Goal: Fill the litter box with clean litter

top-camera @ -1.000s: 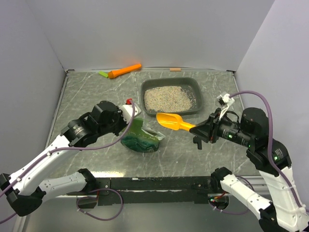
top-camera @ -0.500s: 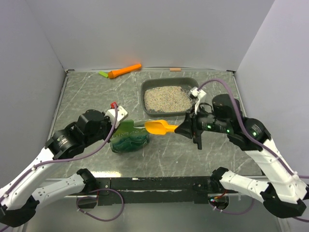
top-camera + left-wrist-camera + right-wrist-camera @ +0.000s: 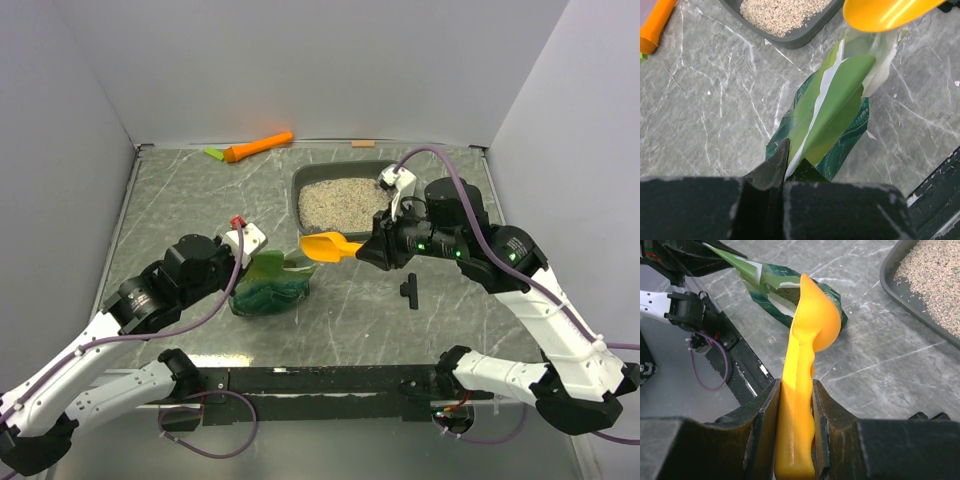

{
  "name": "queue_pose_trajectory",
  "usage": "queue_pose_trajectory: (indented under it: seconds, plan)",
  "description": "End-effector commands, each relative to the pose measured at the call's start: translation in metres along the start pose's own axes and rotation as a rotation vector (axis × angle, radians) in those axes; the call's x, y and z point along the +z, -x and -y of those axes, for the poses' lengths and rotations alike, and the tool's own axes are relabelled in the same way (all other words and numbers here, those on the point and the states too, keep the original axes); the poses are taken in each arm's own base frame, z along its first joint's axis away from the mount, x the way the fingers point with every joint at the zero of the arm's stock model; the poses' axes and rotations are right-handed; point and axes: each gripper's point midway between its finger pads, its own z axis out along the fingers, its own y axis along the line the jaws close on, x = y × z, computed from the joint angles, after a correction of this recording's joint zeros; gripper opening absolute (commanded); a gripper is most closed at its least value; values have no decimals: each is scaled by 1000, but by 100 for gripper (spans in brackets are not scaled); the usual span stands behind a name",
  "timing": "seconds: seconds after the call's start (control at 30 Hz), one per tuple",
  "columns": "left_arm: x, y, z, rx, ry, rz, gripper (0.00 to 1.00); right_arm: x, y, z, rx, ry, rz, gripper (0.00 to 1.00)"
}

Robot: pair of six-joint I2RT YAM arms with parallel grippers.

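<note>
Bag (image 3: 270, 290) contents unclear; litter box (image 3: 340, 167) part-hidden

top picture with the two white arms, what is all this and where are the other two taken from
Two robot arms are bolted to the near edge of a table. The wide picture looks down from above and behind them; the other two come from cameras on each wrist, so the dark shapes at the bottom are that arm's own jaws. On the table are a grey litter box with litter in it, a green bag, an orange carrot-shaped toy at the back and a small black part. The left arm pinches the bag's top edge, holding it open. The right arm grips the handle of a yellow scoop, its bowl near the bag's mouth.
</note>
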Motion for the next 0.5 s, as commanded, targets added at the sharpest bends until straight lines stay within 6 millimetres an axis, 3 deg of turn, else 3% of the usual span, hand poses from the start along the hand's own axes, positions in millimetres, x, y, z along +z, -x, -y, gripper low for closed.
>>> queue_pose_trajectory:
  seconds: [0.0,0.47]
  plan:
    - [0,16,7,-35,-33,82,1,-7,13,-14,-56,56,35,0]
    - [4,24,6,-55,-24,122,1,26,1,-2,-38,14,-86,0]
